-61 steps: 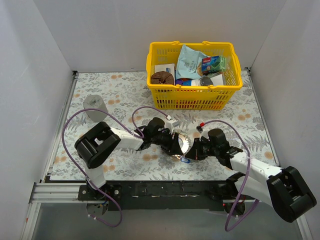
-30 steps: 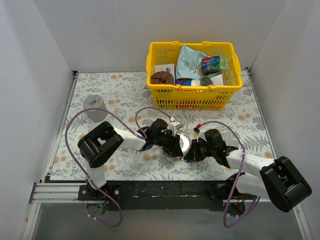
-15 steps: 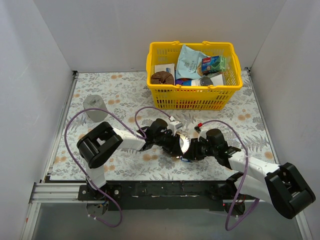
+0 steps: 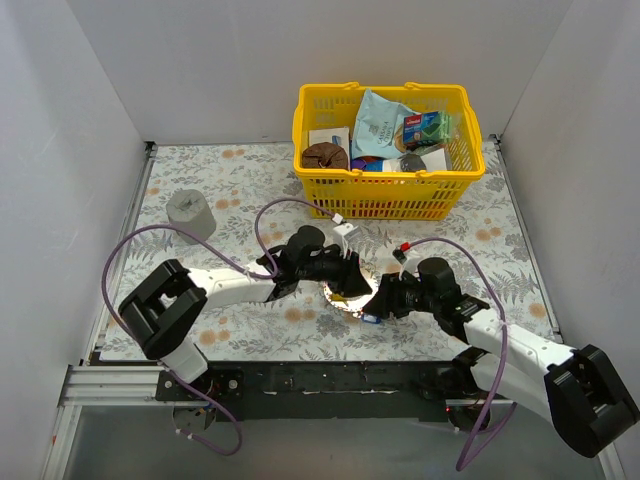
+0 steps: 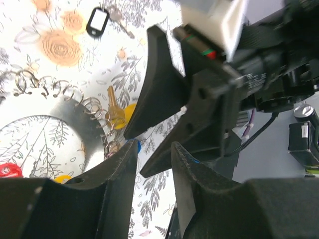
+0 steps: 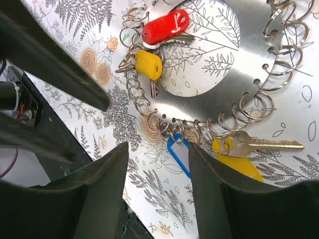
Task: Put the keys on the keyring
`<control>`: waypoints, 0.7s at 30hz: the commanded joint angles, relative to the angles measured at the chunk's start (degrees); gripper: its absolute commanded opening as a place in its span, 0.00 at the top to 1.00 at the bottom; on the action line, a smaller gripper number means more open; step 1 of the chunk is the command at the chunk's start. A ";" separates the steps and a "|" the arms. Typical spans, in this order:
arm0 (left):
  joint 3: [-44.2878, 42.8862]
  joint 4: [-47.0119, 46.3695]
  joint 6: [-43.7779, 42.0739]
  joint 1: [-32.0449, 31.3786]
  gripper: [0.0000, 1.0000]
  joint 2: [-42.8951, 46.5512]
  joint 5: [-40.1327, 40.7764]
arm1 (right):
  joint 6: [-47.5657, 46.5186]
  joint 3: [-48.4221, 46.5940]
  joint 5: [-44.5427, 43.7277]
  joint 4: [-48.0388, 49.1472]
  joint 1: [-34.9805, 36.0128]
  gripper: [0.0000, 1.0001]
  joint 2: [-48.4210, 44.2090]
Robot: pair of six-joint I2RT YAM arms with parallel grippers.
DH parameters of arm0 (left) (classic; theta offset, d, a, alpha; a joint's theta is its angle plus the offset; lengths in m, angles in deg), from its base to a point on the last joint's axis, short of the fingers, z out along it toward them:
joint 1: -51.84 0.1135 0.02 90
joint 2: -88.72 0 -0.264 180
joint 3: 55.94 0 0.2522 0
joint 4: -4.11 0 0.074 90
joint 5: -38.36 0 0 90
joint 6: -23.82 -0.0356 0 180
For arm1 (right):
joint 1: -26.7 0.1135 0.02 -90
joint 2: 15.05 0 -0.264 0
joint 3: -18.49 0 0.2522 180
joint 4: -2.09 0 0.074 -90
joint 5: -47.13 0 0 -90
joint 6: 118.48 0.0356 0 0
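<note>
Silver keyring (image 6: 229, 99) flat; R hand (image 6: 157, 149) spread over blue key (image 6: 179, 159).

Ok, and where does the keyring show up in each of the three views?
Top external: keyring low centre, nearer than the yellow basket, only partly showing.
Left wrist: keyring lower left, a silver arc edged with small split rings.
Right wrist: keyring upper centre to right, filling much of the picture.
Shared landmark: the yellow-headed key at the ring's edge, in both wrist views; small but visible from above.
</note>
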 commanded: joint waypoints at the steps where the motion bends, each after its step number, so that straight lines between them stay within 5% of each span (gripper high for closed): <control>1: 0.07 -0.24 -1.01 -0.23 0.66 5.90 3.46 | 1.83 1.53 0.67 3.02 0.14 0.42 1.92; 21: 2.45 1.69 -2.42 -0.14 0.63 10.66 6.37 | 3.59 1.45 0.85 8.20 0.14 0.57 7.46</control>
